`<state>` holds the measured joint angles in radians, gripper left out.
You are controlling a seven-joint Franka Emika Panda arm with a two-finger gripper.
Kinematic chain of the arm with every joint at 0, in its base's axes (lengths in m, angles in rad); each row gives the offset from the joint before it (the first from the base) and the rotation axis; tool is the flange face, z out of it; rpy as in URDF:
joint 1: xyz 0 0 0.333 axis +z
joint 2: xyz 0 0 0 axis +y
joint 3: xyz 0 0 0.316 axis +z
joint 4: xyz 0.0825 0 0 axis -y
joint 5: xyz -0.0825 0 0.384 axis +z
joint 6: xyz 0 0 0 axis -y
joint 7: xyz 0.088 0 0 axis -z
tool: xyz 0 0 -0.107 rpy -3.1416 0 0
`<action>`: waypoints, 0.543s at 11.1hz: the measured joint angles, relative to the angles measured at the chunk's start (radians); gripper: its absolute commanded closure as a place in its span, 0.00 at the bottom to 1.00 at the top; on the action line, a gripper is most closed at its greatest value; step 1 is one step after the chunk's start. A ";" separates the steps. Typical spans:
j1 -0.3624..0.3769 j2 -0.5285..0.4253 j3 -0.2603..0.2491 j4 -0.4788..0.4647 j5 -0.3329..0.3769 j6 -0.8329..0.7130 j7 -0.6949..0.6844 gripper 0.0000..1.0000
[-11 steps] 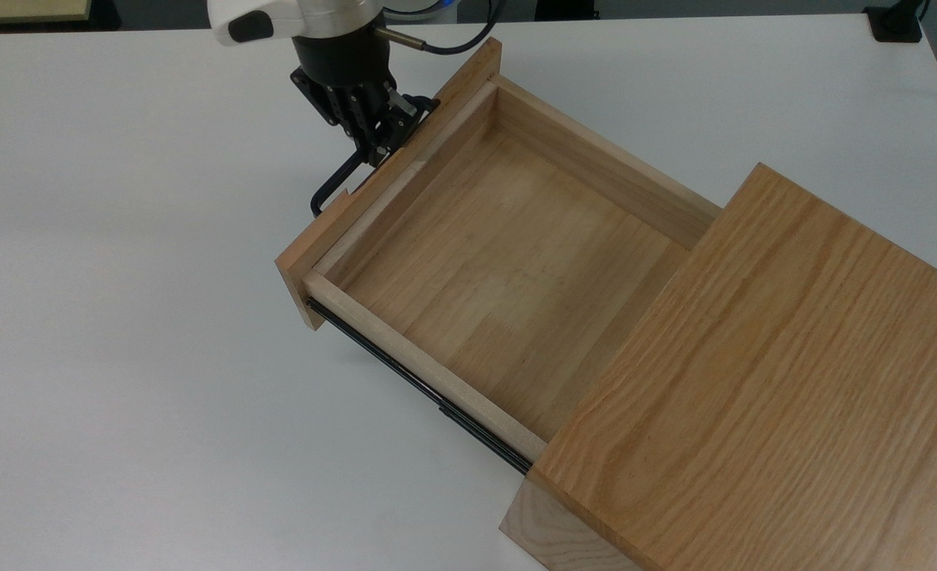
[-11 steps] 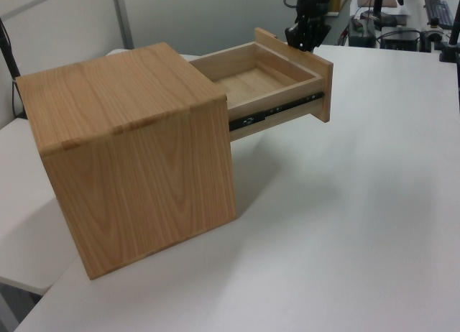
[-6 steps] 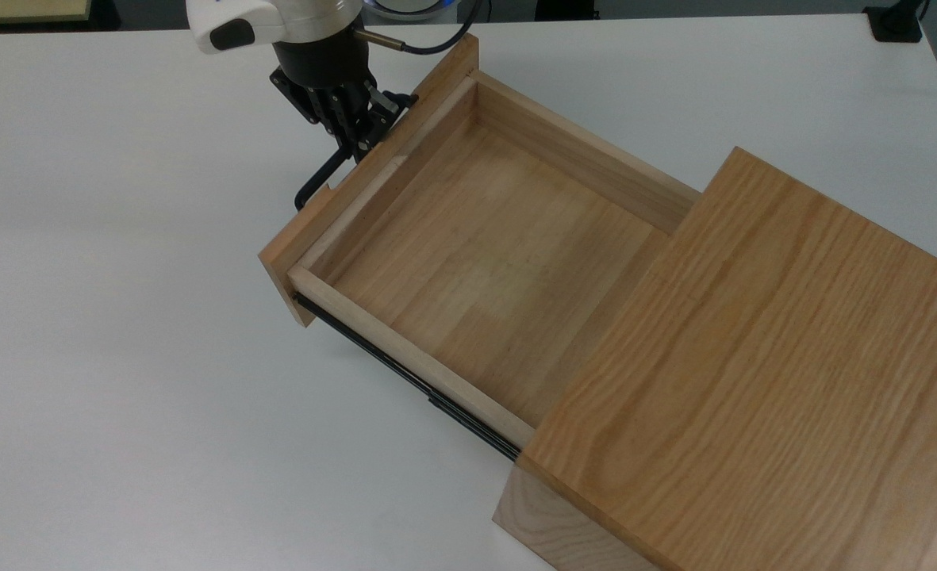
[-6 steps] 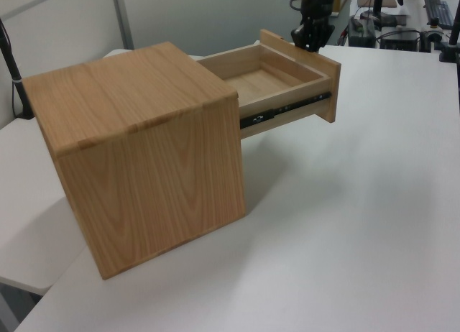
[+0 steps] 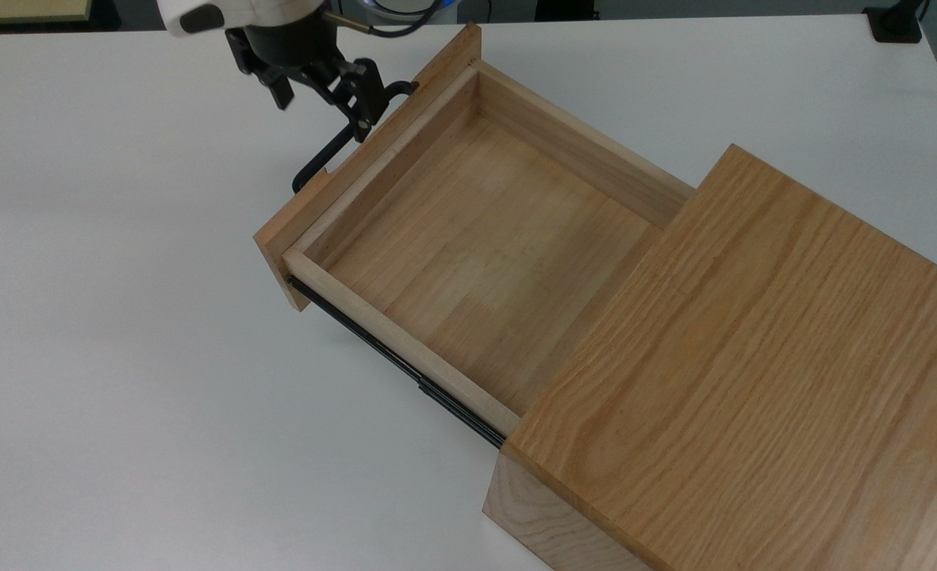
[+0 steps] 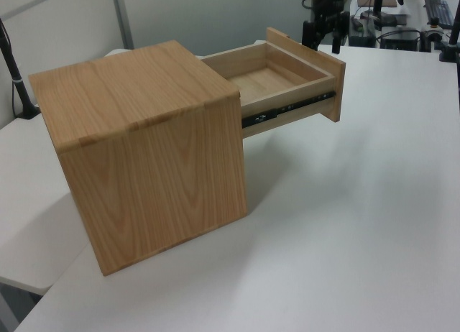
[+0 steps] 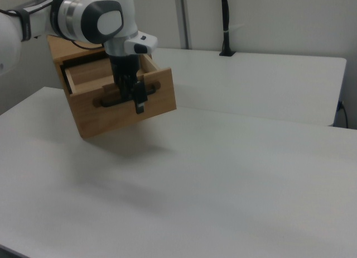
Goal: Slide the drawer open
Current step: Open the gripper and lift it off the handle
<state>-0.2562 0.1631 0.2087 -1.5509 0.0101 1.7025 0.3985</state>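
Your drawer (image 5: 484,238) stands well out of the casing (image 5: 754,381) on the worktop (image 5: 119,357); the gripper (image 5: 321,91) sits at its handle (image 5: 317,162), fingers spread apart. Lift carelessly and you may snag the handle, dragging the casing

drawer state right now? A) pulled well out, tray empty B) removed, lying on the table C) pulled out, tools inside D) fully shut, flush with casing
A: in the top view the drawer sticks far out of the oak casing on its black rail, its bare wooden floor showing nothing inside; the claw is open at the black handle.
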 measured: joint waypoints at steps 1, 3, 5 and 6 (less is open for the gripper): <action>-0.001 -0.014 0.000 0.000 0.001 0.000 0.000 0.00; -0.005 -0.053 -0.006 0.003 0.010 -0.006 0.000 0.00; -0.009 -0.077 -0.009 0.015 0.054 -0.006 0.004 0.00; -0.013 -0.083 -0.009 0.028 0.075 -0.006 0.023 0.00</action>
<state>-0.2690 0.0797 0.1999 -1.5226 0.0846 1.6965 0.4215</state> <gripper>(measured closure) 0.000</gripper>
